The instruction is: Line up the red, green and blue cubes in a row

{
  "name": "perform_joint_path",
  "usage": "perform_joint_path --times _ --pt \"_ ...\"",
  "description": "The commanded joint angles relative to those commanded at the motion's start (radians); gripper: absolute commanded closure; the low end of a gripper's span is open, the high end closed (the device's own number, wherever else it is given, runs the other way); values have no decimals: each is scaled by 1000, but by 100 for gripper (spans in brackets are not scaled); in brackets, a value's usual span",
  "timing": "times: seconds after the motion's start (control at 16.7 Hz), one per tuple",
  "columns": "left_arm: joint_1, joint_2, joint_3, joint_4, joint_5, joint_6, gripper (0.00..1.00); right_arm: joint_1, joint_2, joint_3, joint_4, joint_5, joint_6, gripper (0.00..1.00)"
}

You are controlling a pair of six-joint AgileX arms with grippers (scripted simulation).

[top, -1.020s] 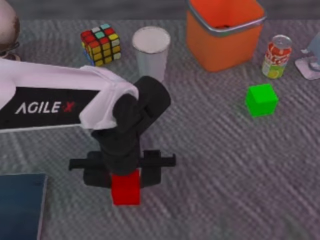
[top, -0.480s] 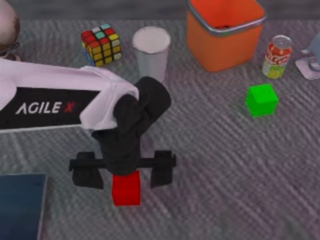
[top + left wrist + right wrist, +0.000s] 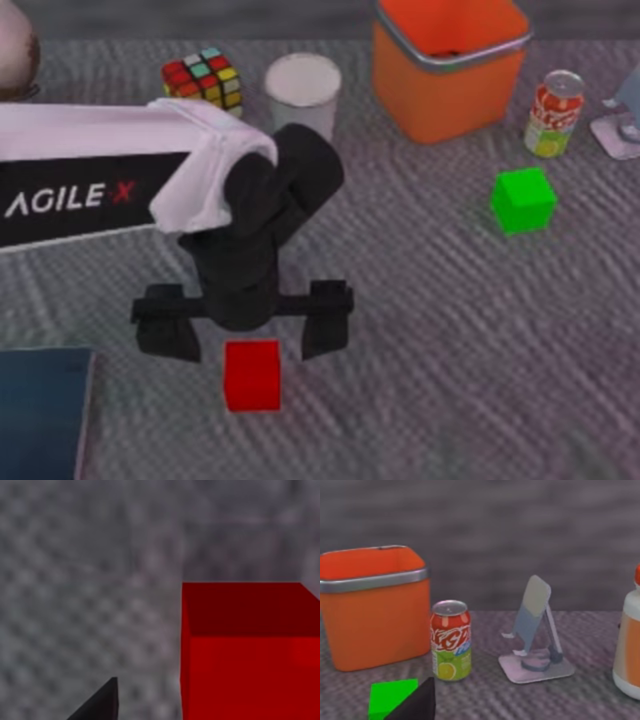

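Here the left gripper (image 3: 245,327) hangs over the surface (image 3: 420,330) with fingers (image 3: 325,322) spread, clear of the red cube (image 3: 251,375) resting just beside them. The green cube (image 3: 523,200) sits well apart, unaligned; no blue cube shows, so most remains.

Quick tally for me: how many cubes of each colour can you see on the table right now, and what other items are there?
Red cube: 1
Green cube: 1
Blue cube: 0 in view
Puzzle cube: 1
White cup: 1
Orange bin: 1
Soda can: 1
Phone stand: 1
White bottle: 1
Blue book: 1
Total: 9
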Motion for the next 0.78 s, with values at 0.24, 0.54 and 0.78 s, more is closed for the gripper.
perform_joint_path --times 0.24,0.54,0.78 --pt "7 -55 81 -139 0 -1 0 0 0 0 0 0 0 0" --pt "3 -59 86 -147 0 -1 0 0 0 0 0 0 0 0" --pt "45 -139 16 -98 -5 6 0 -4 82 100 -92 8 15 0"
